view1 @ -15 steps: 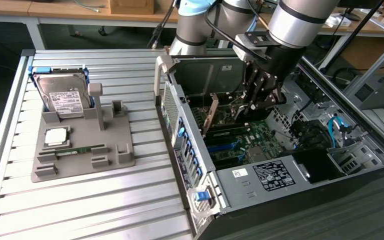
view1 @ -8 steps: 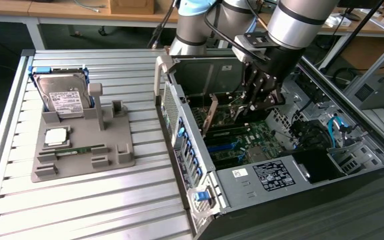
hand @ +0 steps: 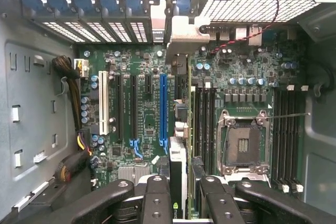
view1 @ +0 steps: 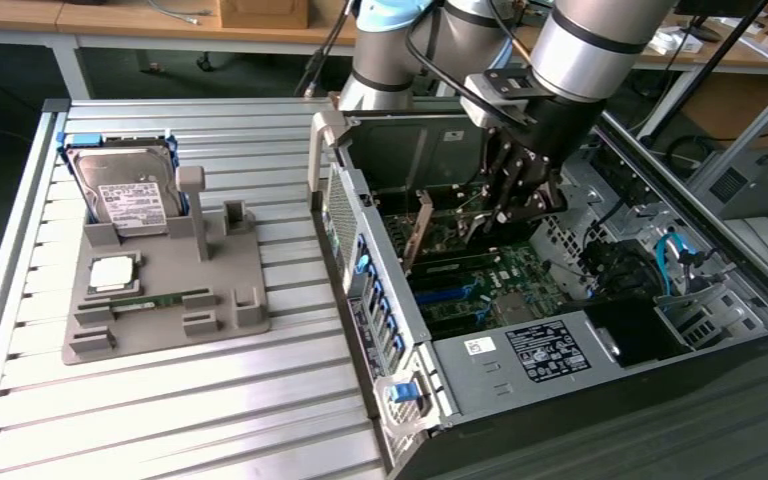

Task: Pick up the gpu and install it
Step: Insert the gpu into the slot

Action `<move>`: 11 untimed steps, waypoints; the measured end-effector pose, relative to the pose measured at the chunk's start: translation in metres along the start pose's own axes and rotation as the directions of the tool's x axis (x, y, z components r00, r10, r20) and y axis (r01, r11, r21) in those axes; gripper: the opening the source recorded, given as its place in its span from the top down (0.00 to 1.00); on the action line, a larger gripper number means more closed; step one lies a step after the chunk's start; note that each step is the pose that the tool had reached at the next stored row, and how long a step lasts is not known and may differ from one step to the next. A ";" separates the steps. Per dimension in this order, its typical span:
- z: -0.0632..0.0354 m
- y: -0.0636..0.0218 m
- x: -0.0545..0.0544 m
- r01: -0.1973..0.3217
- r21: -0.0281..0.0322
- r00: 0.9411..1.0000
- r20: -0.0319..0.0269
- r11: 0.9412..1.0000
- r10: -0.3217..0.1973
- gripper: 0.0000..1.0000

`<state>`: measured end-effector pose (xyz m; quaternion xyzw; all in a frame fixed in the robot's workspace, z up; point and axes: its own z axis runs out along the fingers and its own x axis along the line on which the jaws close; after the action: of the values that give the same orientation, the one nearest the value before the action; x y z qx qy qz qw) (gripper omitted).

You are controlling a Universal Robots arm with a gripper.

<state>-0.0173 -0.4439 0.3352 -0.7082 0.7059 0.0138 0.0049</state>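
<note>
The robot arm (view1: 584, 50) reaches down into the one open computer case (view1: 352, 225) standing on the slatted metal desk (view1: 224, 400). Its hand (view1: 511, 215) is well inside the case, above the green motherboard (view1: 491, 280). In the wrist view the hand (hand: 186, 179) is pinching the gpu (hand: 178, 166), which stands on edge between two black fingers (hand: 157, 198). The card runs from the fingers towards the rear wall of the case and hangs just beside the single long blue slot (hand: 163, 103). Whether its lower edge touches the board cannot be told.

In the exterior view the gpu (view1: 420, 237) shows as a dark board with a pale tan end bracket, close to the rear wall of the case. A small green logo sits on the card's edge near the fingers; its lettering is too small to read.

Also on the board inside the case are one white slot (hand: 103, 103) and one open processor socket (hand: 242, 145). One black label (view1: 540, 350) with white print, not legible, is stuck on the silver box at the case's near end.

Outside the case, to the exterior view's left, one grey fixture tray (view1: 237, 310) carries one silver hard drive (view1: 128, 190) with an unreadable white label, one processor chip (view1: 113, 270) and one green memory stick (view1: 157, 298).
</note>
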 end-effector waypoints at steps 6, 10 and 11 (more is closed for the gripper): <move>0.0015 0.0017 0.000 0.000 0.000 1.000 0.000 1.000 0.000 0.73; 0.0026 0.0035 0.000 0.001 0.000 1.000 0.000 1.000 -0.001 0.73; 0.0029 0.0041 0.000 0.001 0.000 1.000 0.000 1.000 -0.001 0.73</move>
<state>-0.0214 -0.4439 0.3323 -0.7084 0.7056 0.0139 0.0049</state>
